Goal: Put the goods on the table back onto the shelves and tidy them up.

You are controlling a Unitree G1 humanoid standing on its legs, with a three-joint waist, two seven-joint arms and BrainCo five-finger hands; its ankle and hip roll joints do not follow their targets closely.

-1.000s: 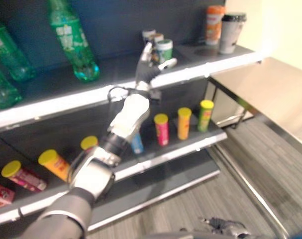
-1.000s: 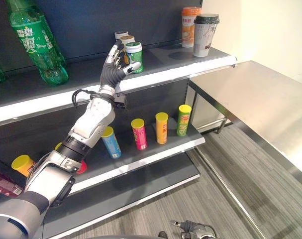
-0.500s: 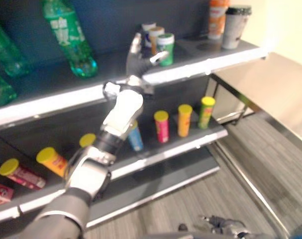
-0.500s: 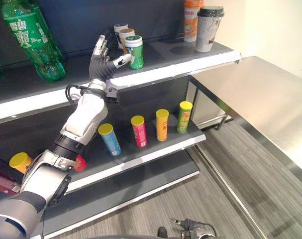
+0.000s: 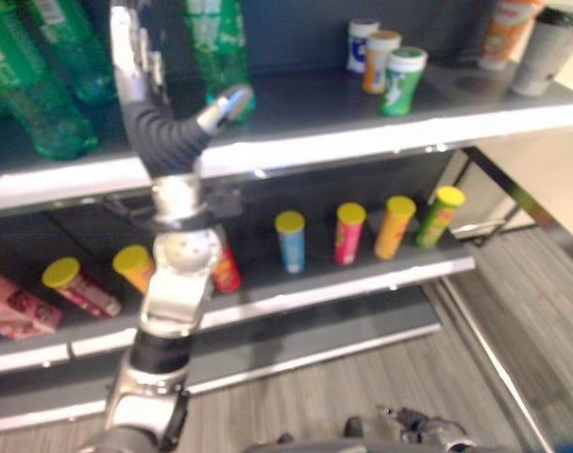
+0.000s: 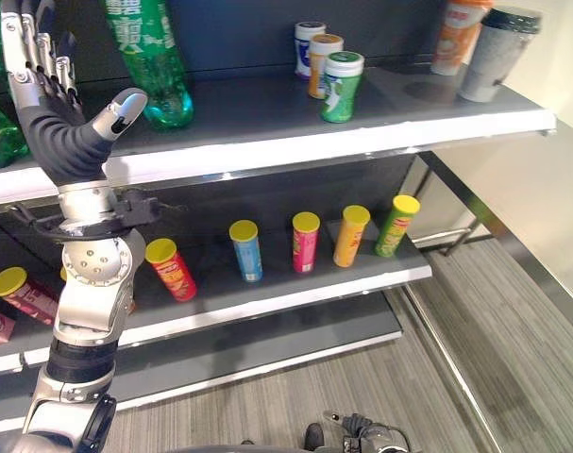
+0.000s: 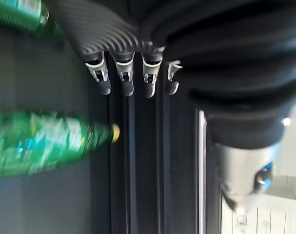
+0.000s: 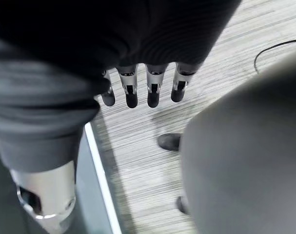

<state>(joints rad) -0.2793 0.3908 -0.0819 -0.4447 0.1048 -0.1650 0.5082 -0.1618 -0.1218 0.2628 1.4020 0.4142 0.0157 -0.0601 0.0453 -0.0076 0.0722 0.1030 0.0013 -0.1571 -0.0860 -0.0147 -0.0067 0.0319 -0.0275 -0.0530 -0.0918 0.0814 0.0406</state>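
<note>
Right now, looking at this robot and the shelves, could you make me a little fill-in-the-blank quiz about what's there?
1. The left hand is raised by the upper shelf with its fingers ____.
2. The canister nearest that shelf's front edge has a ____ body.
3. On the lower shelf, the tube between the red tube and the pink tube is ____.
4. The right hand holds ____.

Missing words: open; green; blue; nothing

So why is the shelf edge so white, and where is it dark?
Left eye view: light glares off the top shelf's edge, washing it white. Right eye view: the lower shelf lies dimmer, shaded by the shelf above. Left wrist view: dark wall behind the bottle.
</note>
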